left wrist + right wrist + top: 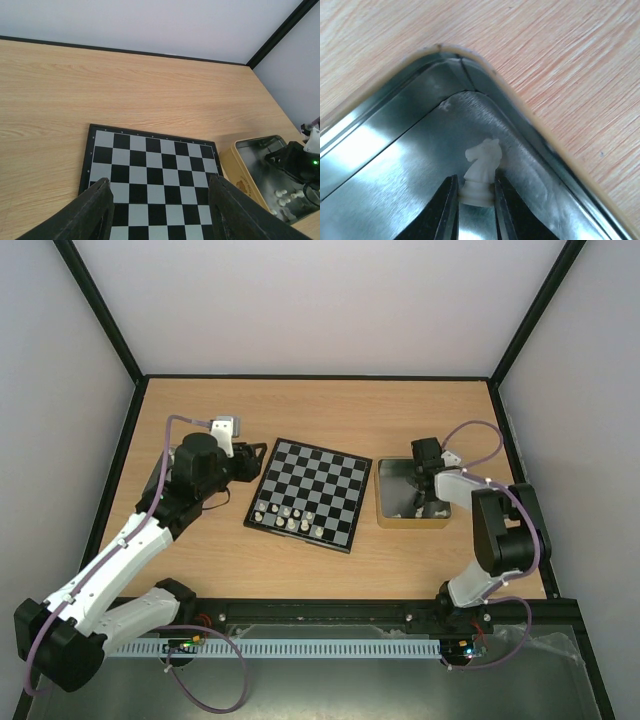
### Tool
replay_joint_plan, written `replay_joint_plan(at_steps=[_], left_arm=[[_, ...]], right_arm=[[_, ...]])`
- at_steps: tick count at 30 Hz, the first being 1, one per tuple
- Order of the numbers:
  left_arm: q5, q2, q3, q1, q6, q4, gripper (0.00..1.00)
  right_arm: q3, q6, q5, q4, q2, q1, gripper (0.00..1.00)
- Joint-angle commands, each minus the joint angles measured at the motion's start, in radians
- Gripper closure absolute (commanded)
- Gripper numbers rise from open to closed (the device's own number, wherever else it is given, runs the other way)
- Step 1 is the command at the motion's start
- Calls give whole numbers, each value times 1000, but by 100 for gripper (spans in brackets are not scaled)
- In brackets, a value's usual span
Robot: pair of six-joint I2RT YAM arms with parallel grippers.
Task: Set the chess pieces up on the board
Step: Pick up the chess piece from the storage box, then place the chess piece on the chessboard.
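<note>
The board (pixel 318 472) lies flat at the table's middle, with several cream-white chess pieces (pixel 288 515) standing on its near rows. My left gripper (pixel 254 456) hovers open over the board's left edge; in the left wrist view its fingers (pixel 95 210) frame bare squares of the board (pixel 150 170) with nothing between them. My right gripper (pixel 424 502) reaches down into a metal tin (pixel 381 495). In the right wrist view it (pixel 475 177) is shut on the base of a white knight (pixel 483 159) lying on its side in a corner of the tin (pixel 395 165).
The tin (pixel 240 167) stands just right of the board, with more white pieces (pixel 284 196) lying in it beside the right arm (pixel 295 160). Bare wooden table (pixel 320 410) stretches behind the board. Black frame rails and white walls enclose the table.
</note>
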Motion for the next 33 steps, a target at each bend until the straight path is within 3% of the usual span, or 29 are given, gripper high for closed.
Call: replay_joint_plan(at_steps=[1,8,16,21,30,33], left_arm=[[29,7,-1,9,-13,33,45],[133,37,15,10,-68,66,43],[472,154,27,7,-333,259,36],[644,278,92,-27,-444,325,33],[830,414,187,-81,-532,345,29],[870,447,193,-96,-575,364,32]], right_arm=[[-44,-104,-67,64,-126,-3,84],[-126,-194,-320,149,-335,-1,82],[-236,-183,-820,431,-543,10,80],[-267,-120,-1087,625,-578,56,80],[-263,-140,-1238,677,-599,169,80],[-260,-169,-1244,658,-603,193,80]])
